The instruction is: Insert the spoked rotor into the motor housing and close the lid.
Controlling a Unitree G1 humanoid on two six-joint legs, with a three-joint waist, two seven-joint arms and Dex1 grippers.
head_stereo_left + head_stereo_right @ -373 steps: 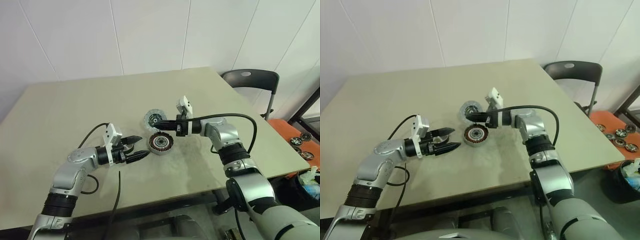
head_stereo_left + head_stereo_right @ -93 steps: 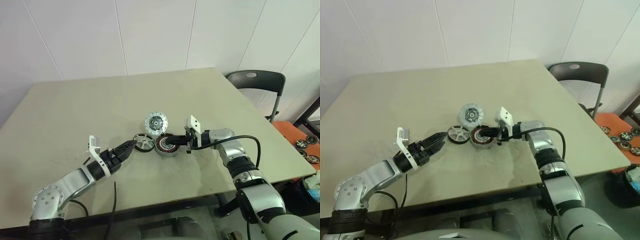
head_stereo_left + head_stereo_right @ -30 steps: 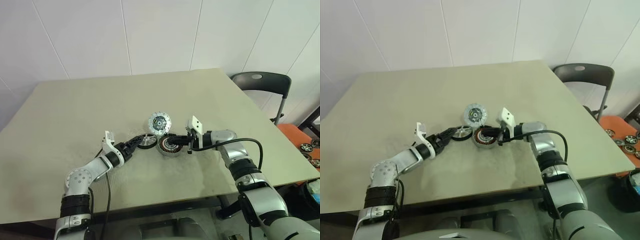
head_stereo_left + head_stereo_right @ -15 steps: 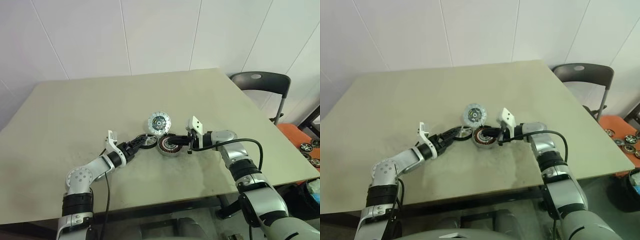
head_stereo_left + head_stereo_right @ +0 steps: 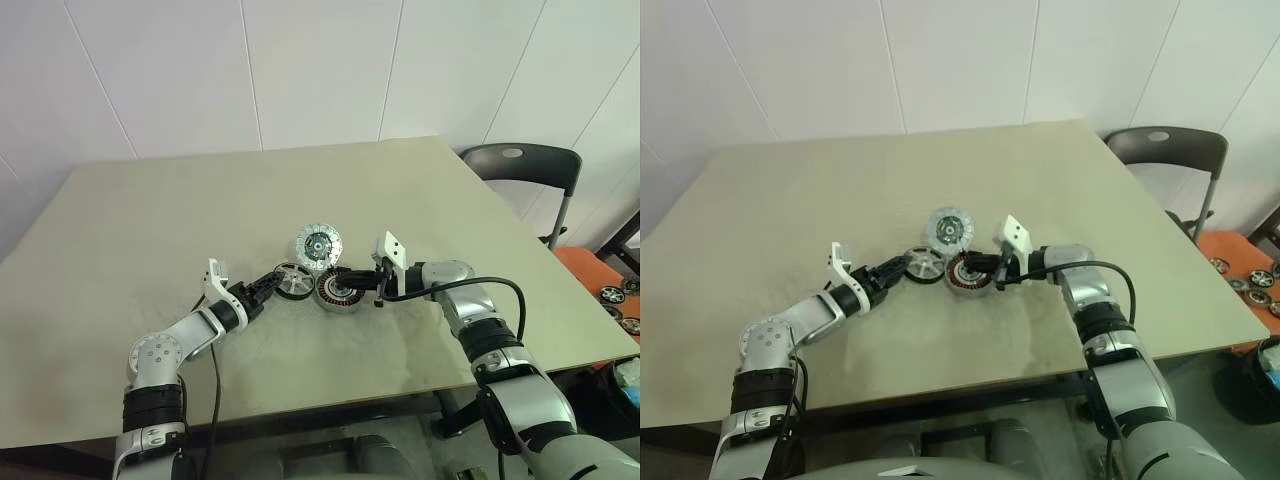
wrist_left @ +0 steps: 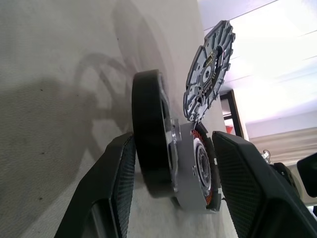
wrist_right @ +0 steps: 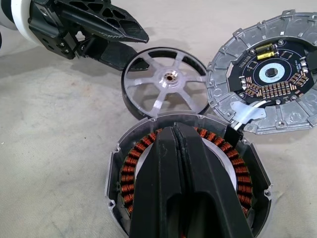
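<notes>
Spoked rotor [image 7: 166,82] is just left of the motor housing [image 7: 190,173], touching its rim; lid [image 7: 270,77] leans on the housing's far side, circuit face up. No legible writing on any part. My left tool [image 5: 268,285] straddles the rotor's rim, fingers [image 6: 237,173] part open, not yet clamped. My right tool [image 5: 340,281] is closed, tips resting inside the housing over the copper windings.
</notes>
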